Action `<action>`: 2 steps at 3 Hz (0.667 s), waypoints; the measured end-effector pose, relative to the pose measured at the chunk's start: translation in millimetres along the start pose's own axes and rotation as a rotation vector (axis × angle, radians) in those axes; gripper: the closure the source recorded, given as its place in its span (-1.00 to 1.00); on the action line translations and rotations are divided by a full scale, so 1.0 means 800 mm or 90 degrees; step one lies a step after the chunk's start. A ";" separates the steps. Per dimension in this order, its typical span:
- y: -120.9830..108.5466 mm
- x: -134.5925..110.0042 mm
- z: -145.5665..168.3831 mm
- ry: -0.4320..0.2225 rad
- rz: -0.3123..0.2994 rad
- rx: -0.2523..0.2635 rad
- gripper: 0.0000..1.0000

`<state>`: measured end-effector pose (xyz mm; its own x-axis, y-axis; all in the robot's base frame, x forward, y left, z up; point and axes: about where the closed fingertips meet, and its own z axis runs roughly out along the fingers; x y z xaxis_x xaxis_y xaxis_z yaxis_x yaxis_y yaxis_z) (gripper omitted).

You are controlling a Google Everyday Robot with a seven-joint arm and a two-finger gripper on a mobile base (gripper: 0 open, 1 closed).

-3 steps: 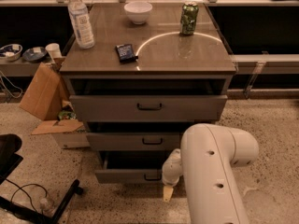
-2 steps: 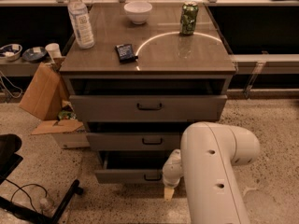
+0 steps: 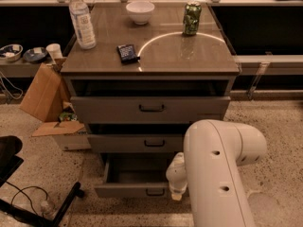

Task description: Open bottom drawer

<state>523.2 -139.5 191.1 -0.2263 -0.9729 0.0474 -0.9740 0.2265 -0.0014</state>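
The bottom drawer point(image 3: 125, 190) is the lowest of three grey drawers in the cabinet and stands pulled out toward me. Its plain grey inside point(image 3: 137, 170) shows and holds nothing I can see. Its small dark bar handle point(image 3: 155, 192) is on the flat front. My gripper point(image 3: 176, 193) sits at the right end of that front, just right of the handle, hanging from my white arm point(image 3: 218, 164). The arm hides the drawer's right corner. The middle drawer point(image 3: 137, 143) and the top drawer point(image 3: 149, 109) each stand slightly ajar.
On the cabinet top point(image 3: 199, 56) stand a water bottle point(image 3: 81, 19), a white bowl point(image 3: 140, 11), a green can point(image 3: 191, 18) and a dark packet point(image 3: 127, 52). A cardboard box point(image 3: 45, 93) lies to the left. A black chair base point(image 3: 61, 205) is on the floor at the lower left.
The bottom drawer has slid further out toward me, showing more of its inside. My gripper has moved with its front, slightly down in the view.
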 end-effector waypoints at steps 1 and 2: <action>0.022 0.011 0.010 0.017 0.002 -0.034 0.69; 0.024 0.011 0.010 0.018 0.002 -0.034 1.00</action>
<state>502.3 -144.1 183.8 -0.2289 -0.9706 0.0750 -0.9711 0.2331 0.0520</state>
